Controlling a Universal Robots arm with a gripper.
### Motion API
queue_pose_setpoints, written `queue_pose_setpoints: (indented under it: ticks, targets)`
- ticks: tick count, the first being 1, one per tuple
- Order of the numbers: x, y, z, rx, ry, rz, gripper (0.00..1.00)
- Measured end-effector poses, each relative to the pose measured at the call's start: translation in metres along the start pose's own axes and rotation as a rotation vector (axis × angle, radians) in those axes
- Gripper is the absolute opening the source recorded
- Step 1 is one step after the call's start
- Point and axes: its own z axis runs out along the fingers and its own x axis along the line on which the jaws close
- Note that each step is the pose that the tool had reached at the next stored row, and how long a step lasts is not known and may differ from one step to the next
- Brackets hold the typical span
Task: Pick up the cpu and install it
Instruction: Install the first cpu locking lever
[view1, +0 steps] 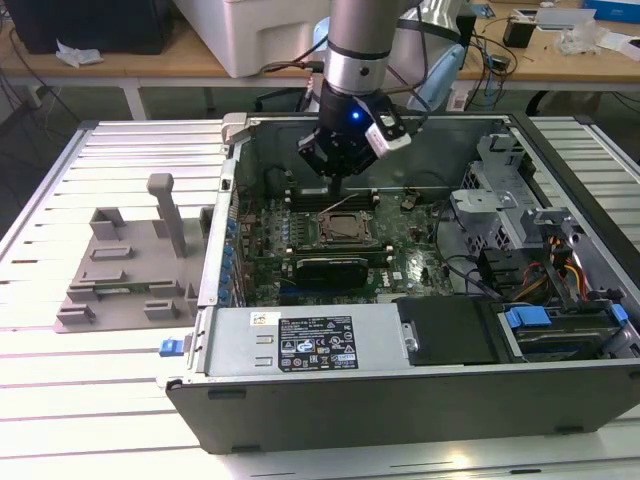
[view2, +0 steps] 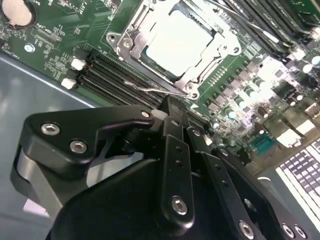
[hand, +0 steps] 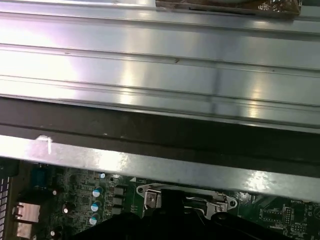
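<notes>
**Robot arm poised over seated processor inside open computer case**

A robot arm hangs over the motherboard (view1: 330, 240) of an open computer case (view1: 420, 390) lying on its side on a slatted metal table (view1: 90, 390). Its black gripper (view1: 333, 178) hovers just above the socket area, near the case's far wall in the exterior view. In the second wrist view the gripper (view2: 170, 107) has its fingers (view2: 175, 150) drawn together with nothing between them, their tips close to a thin wire lever (view2: 150, 90) at the edge of the socket frame (view2: 120, 42). The cpu (view2: 175, 42), its pale metal top catching the light, lies flat inside that frame, apart from the gripper; in the exterior view it sits as a square (view1: 344, 228) at the middle of the board. Black memory slots (view2: 115, 75) run beside the socket. On the table at the exterior view's left stands a grey plastic tray (view1: 125, 275) with upright posts, right beside the case. A blue clip (view1: 172, 347) lies near the case's corner.
</notes>
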Motion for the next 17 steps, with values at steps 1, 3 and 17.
queue_pose_setpoints:
  ticks: [1, 3, 17]
  targets:
    - [-0.0002, 0.0004, 0.0039, 0.0001, 0.0, -0.003, 0.11]
    - [-0.0006, 0.0015, 0.0078, 0.0003, 0.0, -0.005, 0.11]
    - [-0.0192, 0.0042, 0.0218, 0.0004, 0.0073, -0.016, 0.11]
